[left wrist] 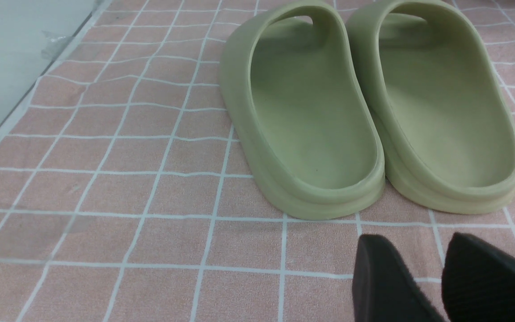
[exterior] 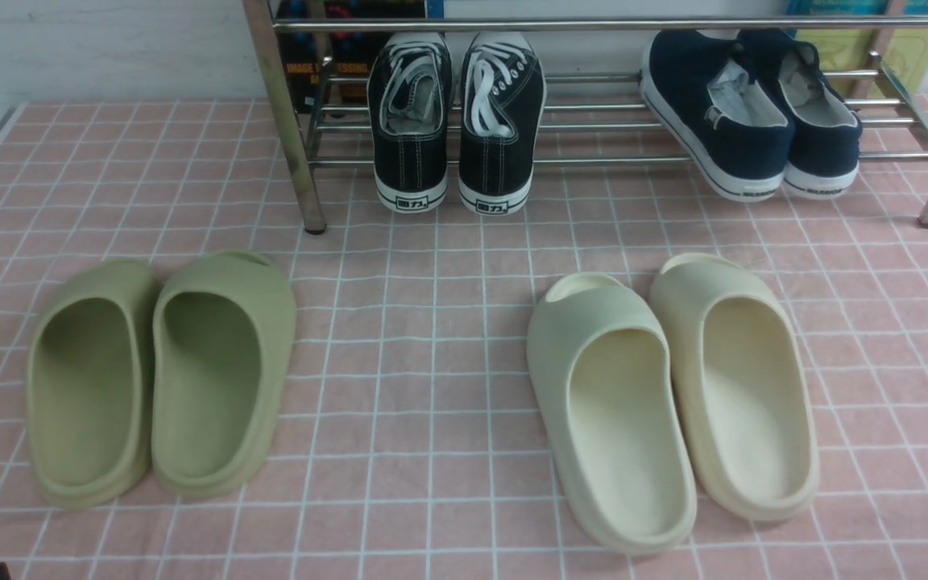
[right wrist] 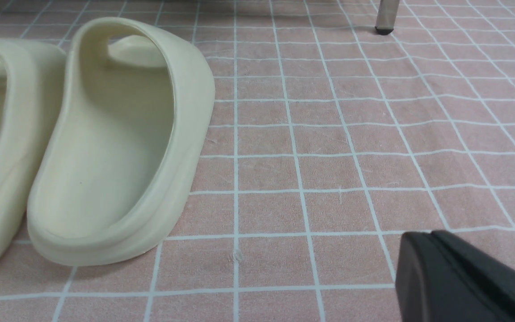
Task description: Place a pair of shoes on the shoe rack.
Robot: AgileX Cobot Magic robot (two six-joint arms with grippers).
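The pair of navy shoes [exterior: 754, 121] is sitting on the lower bars of the shoe rack [exterior: 593, 24], toward its right end, heels facing the camera. The left one is leaning at an angle, its white rubber sole showing along the side, and its toe is running up behind the top bar, so the front of both shoes is hidden. Grey lining is showing in the openings. The canvas is looking matte against the shiny chrome tubes. The rack's top is being cut off by the frame edge, and only two of its legs are standing in view.

On the same bars, further left and well apart, the black lace-up sneakers [exterior: 457, 121] are standing side by side with white laces and white heel bumpers; the marks on the heels, printed in small dark boxes, are too small to read.

The floor covering [exterior: 432, 362] is a pink cloth printed with a white grid, wrinkling slightly. A pale wall is running behind, with a grey strip along the cloth's left edge. Things behind the rack are partly showing, a dark printed one at the left and teal and yellow-green ones at the right.

In front, the green slides [exterior: 162, 374] are lying at the left and the cream slides [exterior: 673, 395] at the right, both smooth moulded foam with rounded heels.

The left gripper [left wrist: 441, 281] is showing two black fingertips with a narrow gap between them, holding nothing. The right gripper [right wrist: 467, 277] is only partly in frame, its fingertips appearing pressed together on nothing.
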